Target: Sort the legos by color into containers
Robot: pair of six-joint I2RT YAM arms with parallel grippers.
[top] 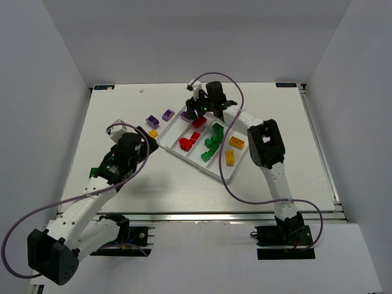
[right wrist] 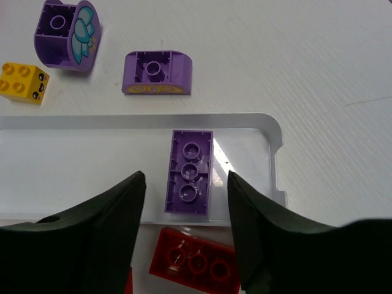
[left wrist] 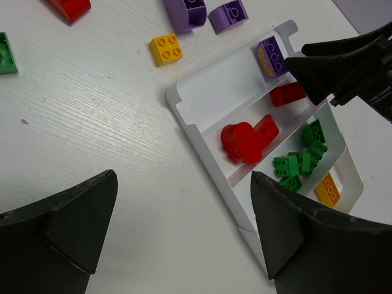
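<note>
The white tray (top: 181,156) lies slanted mid-table, with four compartments. My right gripper (top: 199,110) is open over the far-left compartment, its jaws (right wrist: 185,199) either side of a purple brick (right wrist: 188,171) lying studs-down in it, apart from both. Red bricks (top: 187,143), green bricks (top: 213,138) and yellow bricks (top: 237,143) fill the other compartments. Two purple bricks (top: 152,120) (top: 167,114) and a yellow brick (top: 153,133) lie on the table left of the tray. My left gripper (left wrist: 184,184) is open and empty over bare table beside the tray's left side (left wrist: 184,116).
In the left wrist view, a green brick (left wrist: 3,52) and a red brick (left wrist: 67,7) lie on the table further left. The right arm (left wrist: 343,67) reaches over the tray's far end. White walls close in the table on three sides.
</note>
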